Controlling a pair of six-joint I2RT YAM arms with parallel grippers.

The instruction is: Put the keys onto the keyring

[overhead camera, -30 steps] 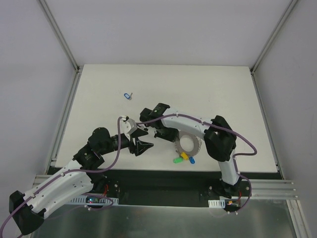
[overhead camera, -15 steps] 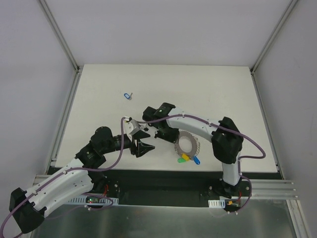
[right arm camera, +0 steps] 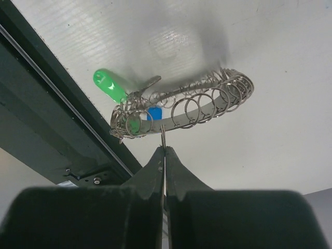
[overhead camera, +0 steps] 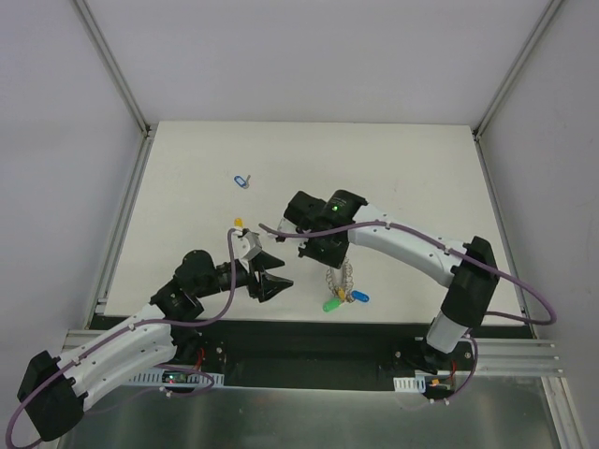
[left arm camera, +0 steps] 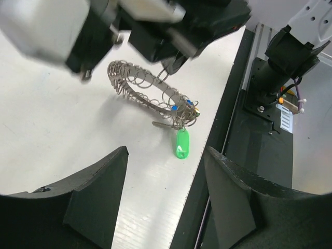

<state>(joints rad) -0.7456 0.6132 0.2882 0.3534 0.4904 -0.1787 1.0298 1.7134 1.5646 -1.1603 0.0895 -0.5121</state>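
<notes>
The keyring [right arm camera: 207, 111], a grey hoop edged with wire loops, hangs tilted on edge above the white table; it also shows in the top view [overhead camera: 341, 278] and the left wrist view [left arm camera: 136, 85]. My right gripper [right arm camera: 165, 149] is shut on one of its wire loops [overhead camera: 333, 262]. A green‑tagged key [right arm camera: 108, 84], a blue‑tagged key [right arm camera: 154, 114] and a yellow tag [overhead camera: 343, 296] hang from its low end. My left gripper [left arm camera: 165, 153] is open and empty, just left of the ring [overhead camera: 278, 276], with the green tag [left arm camera: 181, 145] ahead of it.
A loose blue‑tagged key [overhead camera: 241, 181] lies alone at the table's far left. A small yellow thing [overhead camera: 238, 223] lies by my left wrist. The table's front edge and the black rail [left arm camera: 228, 124] run just beyond the hanging tags.
The ring lay flat on the table; my right gripper has raised it onto its edge with the tags dangling. My left arm has come down a little.
</notes>
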